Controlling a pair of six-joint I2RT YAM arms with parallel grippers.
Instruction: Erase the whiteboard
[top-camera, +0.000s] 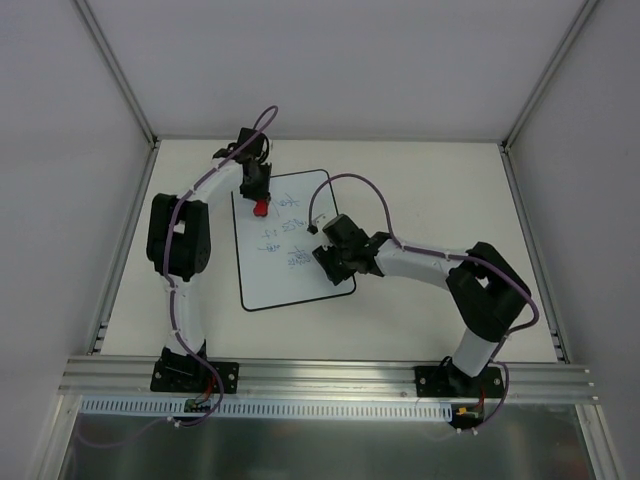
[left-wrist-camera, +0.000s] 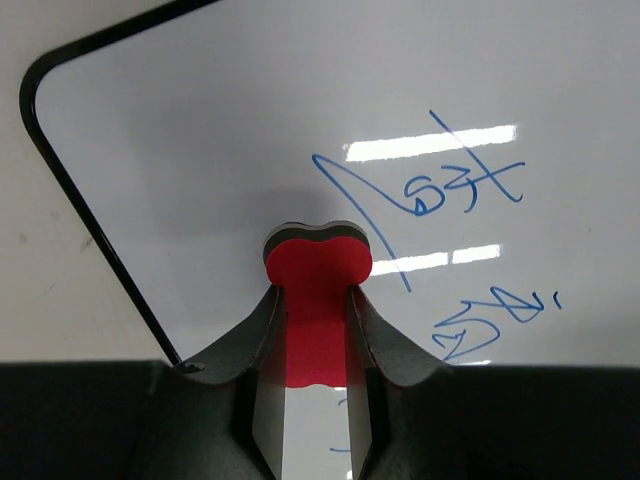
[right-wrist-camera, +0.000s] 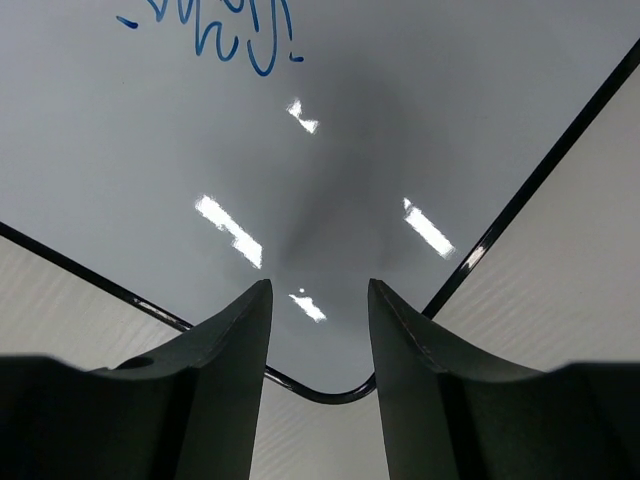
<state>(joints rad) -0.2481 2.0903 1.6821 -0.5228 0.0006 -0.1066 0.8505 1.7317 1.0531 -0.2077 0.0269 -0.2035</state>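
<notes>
The whiteboard (top-camera: 272, 282) lies flat on the table, black-rimmed, with blue handwriting (top-camera: 290, 240) in its middle. My left gripper (top-camera: 258, 203) is over its upper left part, shut on a red bow-tie eraser (top-camera: 259, 209). In the left wrist view the eraser (left-wrist-camera: 318, 268) sits between the fingers (left-wrist-camera: 380, 340) on the whiteboard (left-wrist-camera: 200, 130), beside blue writing (left-wrist-camera: 440, 185). My right gripper (top-camera: 323, 263) is open and empty low over the board's near right corner. In the right wrist view it (right-wrist-camera: 320, 290) stands over the whiteboard (right-wrist-camera: 380, 120), whose rounded corner (right-wrist-camera: 330, 393) shows between the jaws.
The white table (top-camera: 440, 190) extends right of the board, with white enclosure walls on three sides. A metal rail (top-camera: 330, 378) carrying both arm bases runs along the near edge. Purple cables (top-camera: 365, 185) loop over the arms.
</notes>
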